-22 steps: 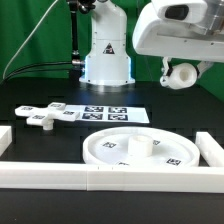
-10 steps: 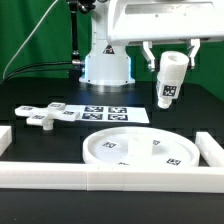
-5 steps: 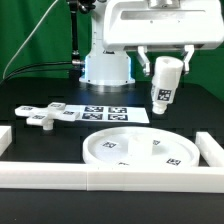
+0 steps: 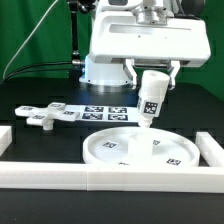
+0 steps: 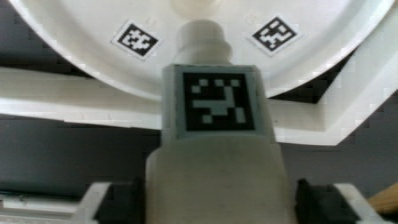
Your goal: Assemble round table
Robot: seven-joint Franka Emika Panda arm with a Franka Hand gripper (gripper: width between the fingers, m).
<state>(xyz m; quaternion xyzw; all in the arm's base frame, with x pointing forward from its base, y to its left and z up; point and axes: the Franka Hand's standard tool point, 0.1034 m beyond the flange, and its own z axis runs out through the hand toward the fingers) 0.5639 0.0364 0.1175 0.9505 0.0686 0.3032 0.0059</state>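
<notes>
Since a second ago the gripper (image 4: pixel 152 76) has come from the upper right toward the frame's middle. It is clamped on the top of the leg (image 4: pixel 150 100), which hangs tilted over the far rim of the disc (image 4: pixel 100 150). At the left lies the cross-shaped foot (image 4: pixel 45 117).

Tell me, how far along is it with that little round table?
Early on. Done: the cylinder leg is picked up, gripped in the shut gripper. In hand: it hangs tilted over the round disc, not yet seated. Left: joining leg and disc, then adding the cross-shaped foot piece, which lies apart at the exterior view's left.
</notes>
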